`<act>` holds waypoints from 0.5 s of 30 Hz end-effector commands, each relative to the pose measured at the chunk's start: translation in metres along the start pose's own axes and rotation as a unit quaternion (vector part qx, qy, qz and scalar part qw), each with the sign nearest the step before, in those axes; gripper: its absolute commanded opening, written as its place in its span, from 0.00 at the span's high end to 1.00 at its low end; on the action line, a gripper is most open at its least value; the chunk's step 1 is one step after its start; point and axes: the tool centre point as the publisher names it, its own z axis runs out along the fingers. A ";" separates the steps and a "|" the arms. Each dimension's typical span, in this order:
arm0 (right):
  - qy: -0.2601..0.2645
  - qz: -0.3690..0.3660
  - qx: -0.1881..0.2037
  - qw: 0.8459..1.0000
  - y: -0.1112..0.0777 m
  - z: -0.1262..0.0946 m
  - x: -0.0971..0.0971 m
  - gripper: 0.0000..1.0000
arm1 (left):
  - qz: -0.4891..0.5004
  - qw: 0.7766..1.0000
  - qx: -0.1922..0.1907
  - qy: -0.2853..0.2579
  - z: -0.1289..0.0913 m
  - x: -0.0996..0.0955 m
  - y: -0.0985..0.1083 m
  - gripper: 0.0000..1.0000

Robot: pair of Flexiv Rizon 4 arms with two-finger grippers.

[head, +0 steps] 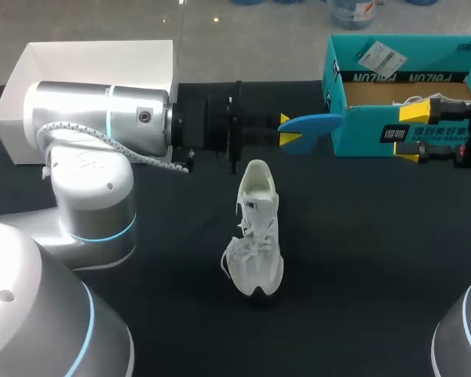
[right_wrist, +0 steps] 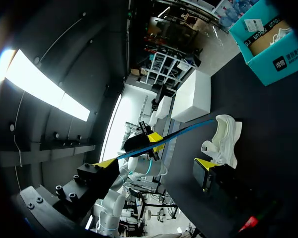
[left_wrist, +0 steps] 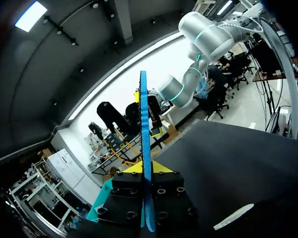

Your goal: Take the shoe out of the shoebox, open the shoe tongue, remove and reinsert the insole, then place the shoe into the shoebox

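A white shoe (head: 255,228) lies on the black table, toe toward the front; in the right wrist view the shoe (right_wrist: 223,139) rests past my own fingers. My left gripper (head: 290,131) hovers behind the shoe, shut on a blue insole (head: 315,123) that sticks out toward the right. In the left wrist view the insole (left_wrist: 145,148) stands edge-on between the fingers of that gripper (left_wrist: 147,171). My right gripper (head: 412,132) hangs open in front of the teal shoebox (head: 377,133), a short gap from the insole's tip. The insole (right_wrist: 179,134) lies ahead of the right gripper (right_wrist: 156,163).
The teal shoebox (right_wrist: 268,44) stands at the back right with another white shoe (head: 412,100) inside. A white box sits at the back left, partly hidden by my left arm (head: 102,118). Bare black tabletop (head: 361,259) surrounds the shoe.
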 end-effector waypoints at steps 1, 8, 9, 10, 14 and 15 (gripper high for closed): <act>-0.001 0.000 0.000 1.000 0.000 0.001 0.000 0.00 | -0.375 0.926 0.040 0.014 0.001 -0.003 0.000 1.00; -0.001 0.000 0.000 1.000 0.000 0.001 0.000 0.00 | -0.536 0.844 0.010 -0.004 0.004 -0.003 0.004 1.00; -0.001 0.000 0.000 1.000 0.000 0.001 0.000 0.00 | -0.574 0.819 0.010 0.007 0.004 -0.003 0.005 1.00; -0.001 0.000 0.000 1.000 0.000 0.001 0.000 0.00 | -0.597 0.802 0.006 0.004 0.004 -0.002 0.004 1.00; -0.001 0.000 0.000 1.000 0.000 0.001 0.000 0.00 | -0.696 0.718 -0.001 0.004 0.005 -0.004 0.001 1.00; -0.001 0.000 0.000 1.000 0.000 0.001 0.000 0.00 | -0.713 0.702 0.004 0.001 0.005 -0.005 0.000 1.00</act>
